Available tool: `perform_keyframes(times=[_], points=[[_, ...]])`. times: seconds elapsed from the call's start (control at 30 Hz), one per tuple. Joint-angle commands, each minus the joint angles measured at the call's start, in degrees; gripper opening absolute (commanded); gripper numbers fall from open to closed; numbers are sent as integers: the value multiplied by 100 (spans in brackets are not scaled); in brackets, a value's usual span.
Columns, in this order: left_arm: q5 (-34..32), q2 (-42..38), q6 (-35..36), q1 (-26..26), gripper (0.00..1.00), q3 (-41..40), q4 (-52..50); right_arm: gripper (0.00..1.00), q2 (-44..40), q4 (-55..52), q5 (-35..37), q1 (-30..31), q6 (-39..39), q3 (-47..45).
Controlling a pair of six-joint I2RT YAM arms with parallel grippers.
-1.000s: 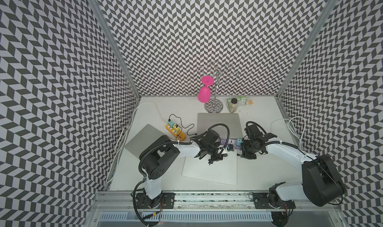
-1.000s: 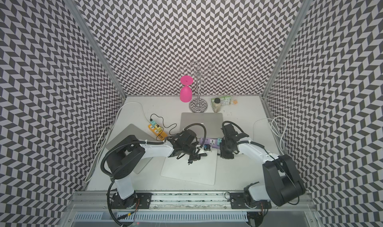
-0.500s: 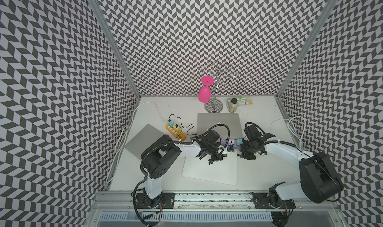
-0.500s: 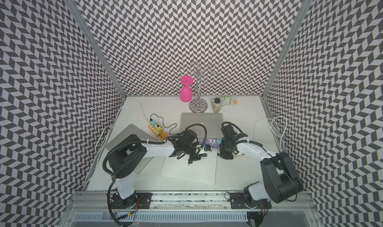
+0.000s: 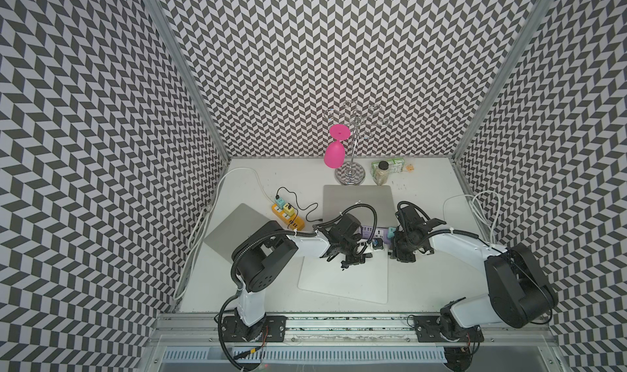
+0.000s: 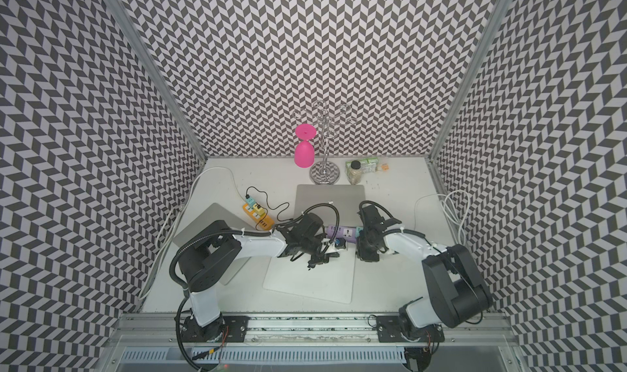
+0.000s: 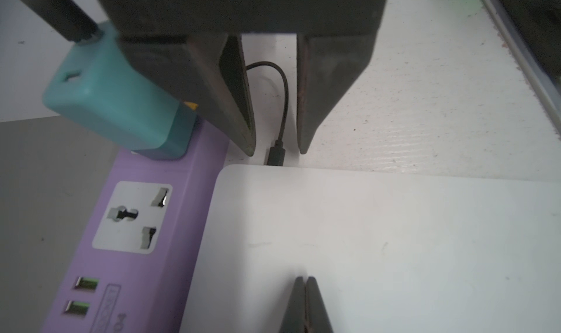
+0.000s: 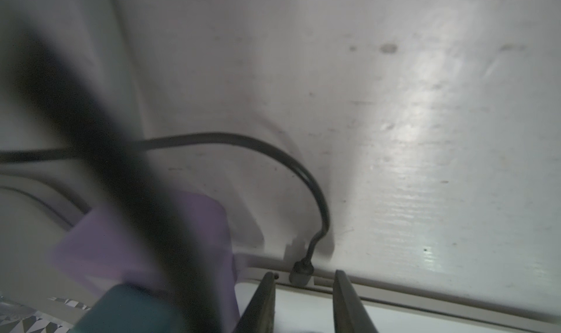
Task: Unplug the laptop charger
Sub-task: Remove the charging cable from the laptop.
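Note:
The laptop charger's black plug [image 8: 300,274] sits in the edge of the white laptop [image 7: 379,240], and its thin black cable [image 8: 273,147] loops away over the table. My right gripper [image 8: 303,273] is open, one finger on each side of the plug with a gap on both sides; the same stance of the right gripper [image 7: 277,151] shows in the left wrist view. My left gripper [image 7: 306,278] is shut, its tips resting on the laptop's lid. In both top views the two grippers [image 5: 353,261] [image 6: 366,256] are apart, the left over the laptop's lid, the right at its right edge.
A purple power strip [image 7: 145,225] with a teal adapter [image 7: 112,100] lies right beside the plug. A grey laptop [image 5: 358,200] lies behind it, another grey laptop [image 5: 234,234] at the left. An orange power strip [image 5: 288,214], a pink glass [image 5: 334,153] on a stand and a jar [image 5: 382,173] stand further back.
My right gripper has shifted slightly left toward the laptop's corner. The left arm has not moved.

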Motion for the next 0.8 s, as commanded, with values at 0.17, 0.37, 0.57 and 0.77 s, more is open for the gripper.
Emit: perform_keyframes(times=[0.17, 0.37, 0.57, 0.77], points=[[36, 135, 112, -43, 0, 56, -49, 30, 91, 142, 21, 43, 217, -70], [27, 144, 83, -46, 0, 33, -18, 29, 139, 193, 15, 39, 256, -125], [27, 155, 74, -58, 0, 16, 13, 28, 188, 203, 41, 43, 252, -125], [18, 170, 73, -56, 0, 20, 15, 26, 220, 236, 23, 40, 281, -152]])
